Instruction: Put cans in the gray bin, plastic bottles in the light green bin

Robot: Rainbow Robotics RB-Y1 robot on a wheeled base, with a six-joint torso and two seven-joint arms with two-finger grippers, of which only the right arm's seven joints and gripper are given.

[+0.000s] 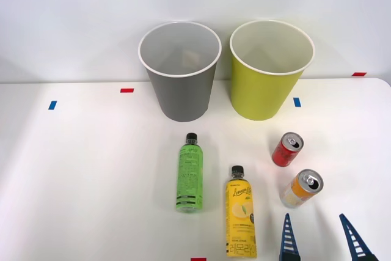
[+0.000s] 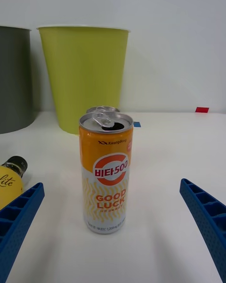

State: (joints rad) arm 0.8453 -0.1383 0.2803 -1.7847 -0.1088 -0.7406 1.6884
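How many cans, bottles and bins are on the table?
Cans: 2, the orange can and the red can
Bottles: 2, the green bottle and the yellow bottle
Bins: 2, the gray bin and the light green bin
Total: 6

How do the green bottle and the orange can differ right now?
The green bottle lies flat on the table; the orange can stands upright. The bottle is slim, green, with a black cap; the can is shorter, orange and white, with a silver pull-tab top. The can sits ahead of the open fingers of the right gripper; the bottle lies off to the left, away from it. Both rest on the table, outside the bins.
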